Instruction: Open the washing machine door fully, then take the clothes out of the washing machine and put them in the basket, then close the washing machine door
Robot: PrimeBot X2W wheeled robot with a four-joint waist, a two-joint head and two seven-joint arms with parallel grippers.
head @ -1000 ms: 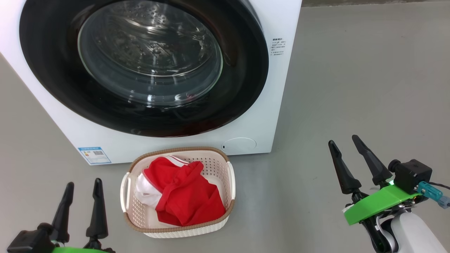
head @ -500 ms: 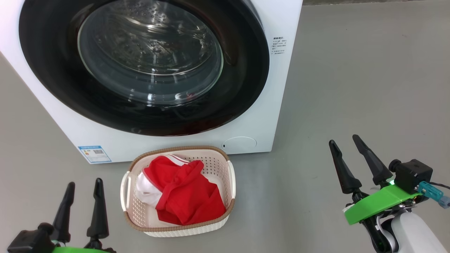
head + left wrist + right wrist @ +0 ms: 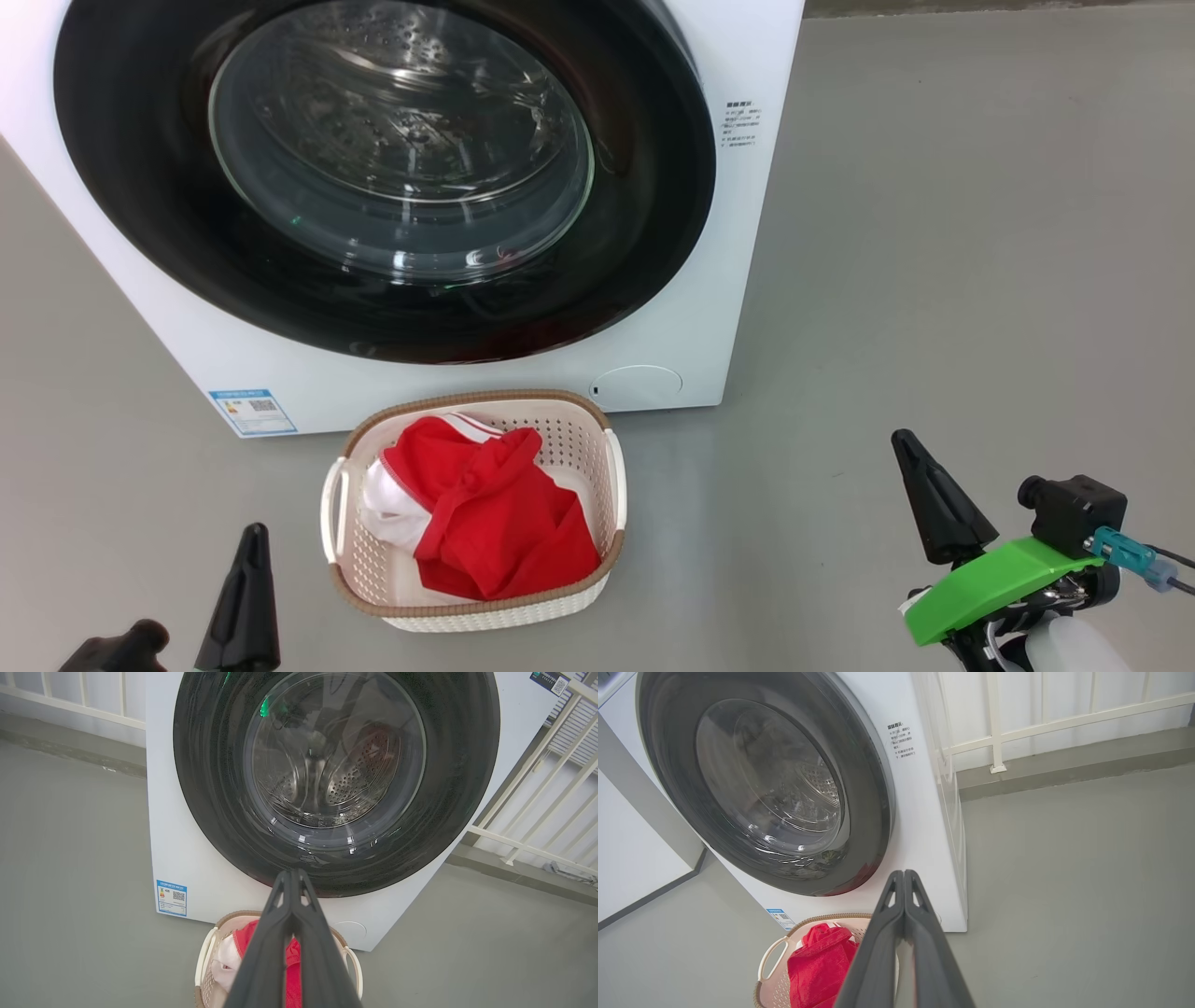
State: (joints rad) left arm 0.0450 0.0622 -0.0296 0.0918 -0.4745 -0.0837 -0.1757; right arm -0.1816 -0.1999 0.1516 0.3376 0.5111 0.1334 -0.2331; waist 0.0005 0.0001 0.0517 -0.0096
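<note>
Clothes (image 3: 495, 532) lie in the basket (image 3: 581, 439), washing machine door (image 3: 653, 187) closed.

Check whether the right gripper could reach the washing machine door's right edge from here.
Probably yes. Bare floor lies between the right gripper and the washing machine door, and the basket sits off to the left, clear of that line. The gripper is shut.

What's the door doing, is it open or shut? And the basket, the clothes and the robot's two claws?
washing machine door: shut.
basket: upright, with something inside.
clothes: crumpled in the basket.
left claw: shut, holding nothing.
right claw: shut, holding nothing.
</note>
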